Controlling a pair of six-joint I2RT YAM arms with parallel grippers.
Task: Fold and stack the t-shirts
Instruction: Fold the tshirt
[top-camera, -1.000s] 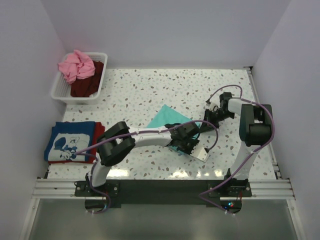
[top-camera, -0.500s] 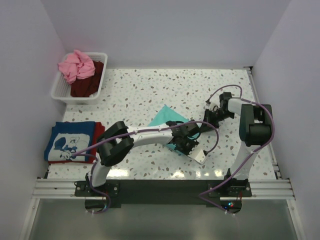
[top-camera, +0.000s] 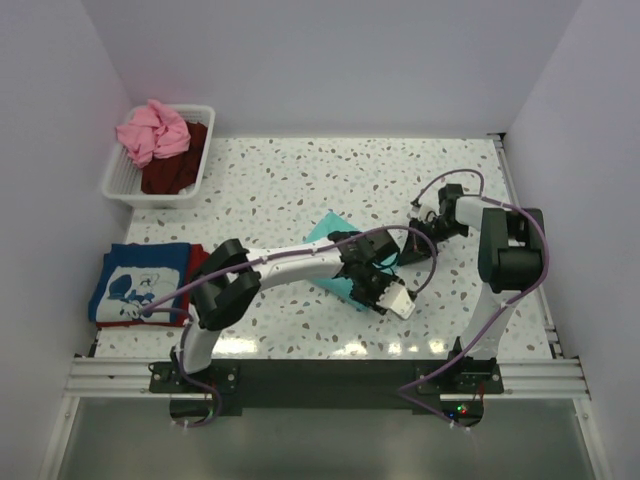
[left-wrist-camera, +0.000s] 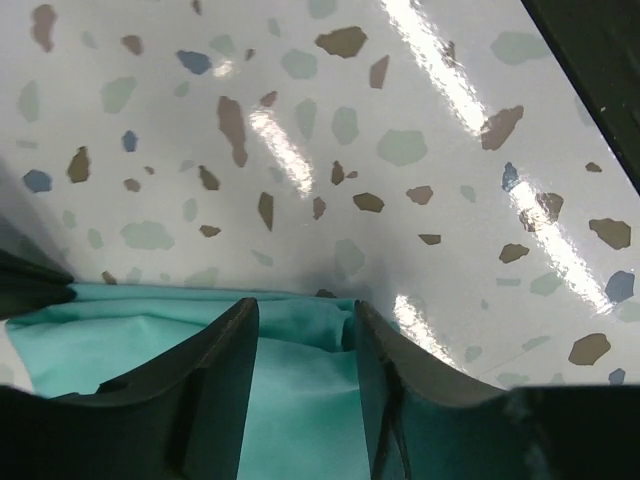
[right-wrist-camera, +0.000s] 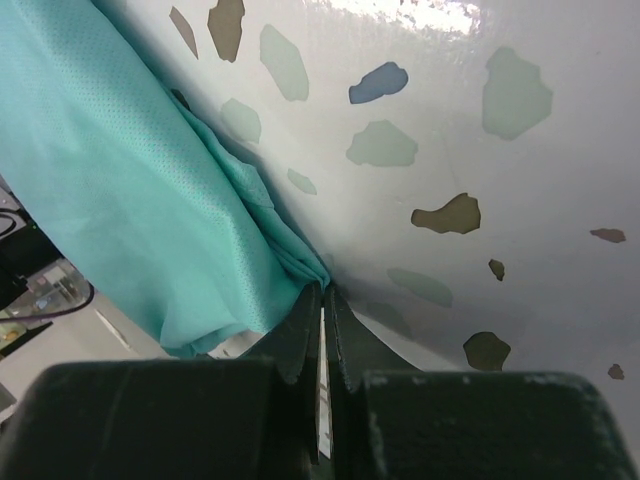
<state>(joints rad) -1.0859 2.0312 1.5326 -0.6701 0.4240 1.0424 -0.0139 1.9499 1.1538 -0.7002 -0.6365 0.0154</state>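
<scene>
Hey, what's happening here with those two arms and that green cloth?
Two robot arms are folding t-shirts. Right now both work on the teal t-shirt in the middle of the table. The right arm has its jaws shut on one edge, while the left arm has its jaws open over the cloth nearer the front. A blue t-shirt lies folded on a red t-shirt at the left. A pink t-shirt and a maroon t-shirt wait in the white basket.
</scene>
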